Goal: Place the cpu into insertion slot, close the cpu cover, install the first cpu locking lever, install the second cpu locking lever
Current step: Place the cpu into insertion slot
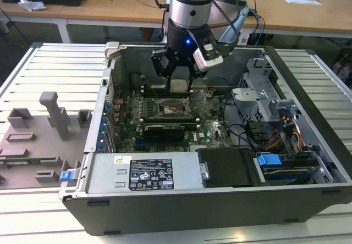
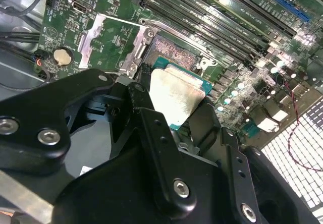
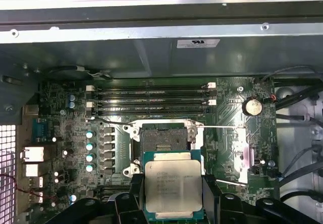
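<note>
As cpu [image 3: 173,183] hangs just above open insertion slot [image 3: 162,141], gripper [image 3: 173,196] fingers [image 3: 211,193] closed on its opposite edges; cpu cover [image 2: 93,35] tipped back. Likely light, stiff, fragile underneath, slick on top: edge hold looks right purchase.

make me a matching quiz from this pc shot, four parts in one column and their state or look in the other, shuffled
Things:
1. cpu
2. insertion slot
3. cpu cover
4. coin cell

States:
a. swung open, off the slot
b. round and silvery, on the green board
c. held in the gripper
d. dark, empty, uncovered

Pairs: 1-c, 2-d, 3-a, 4-b
</note>
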You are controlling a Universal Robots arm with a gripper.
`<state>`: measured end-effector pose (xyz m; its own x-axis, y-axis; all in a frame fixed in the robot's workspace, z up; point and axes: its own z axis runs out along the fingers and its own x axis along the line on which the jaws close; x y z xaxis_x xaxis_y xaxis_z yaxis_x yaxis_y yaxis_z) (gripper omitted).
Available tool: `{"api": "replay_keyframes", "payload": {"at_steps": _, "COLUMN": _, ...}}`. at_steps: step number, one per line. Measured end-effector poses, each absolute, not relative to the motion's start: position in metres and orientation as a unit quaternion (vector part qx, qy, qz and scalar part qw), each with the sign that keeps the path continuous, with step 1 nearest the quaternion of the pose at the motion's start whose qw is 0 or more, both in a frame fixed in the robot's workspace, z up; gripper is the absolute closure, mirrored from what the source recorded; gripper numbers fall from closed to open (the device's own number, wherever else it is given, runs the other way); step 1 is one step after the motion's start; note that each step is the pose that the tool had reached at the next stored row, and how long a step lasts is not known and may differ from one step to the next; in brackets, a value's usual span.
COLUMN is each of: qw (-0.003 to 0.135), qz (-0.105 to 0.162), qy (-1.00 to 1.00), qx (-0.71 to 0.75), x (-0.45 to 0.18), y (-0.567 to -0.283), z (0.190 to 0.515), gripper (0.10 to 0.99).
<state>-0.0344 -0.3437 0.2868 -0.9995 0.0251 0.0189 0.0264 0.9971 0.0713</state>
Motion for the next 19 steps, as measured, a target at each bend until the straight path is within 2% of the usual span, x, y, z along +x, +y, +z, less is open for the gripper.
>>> {"api": "replay_keyframes", "payload": {"at_steps": 19, "qw": 0.009, "qz": -0.031, "qy": -0.999, "qx": -0.013, "x": -0.034, "y": -0.338, "z": 0.26, "gripper": 0.541}}
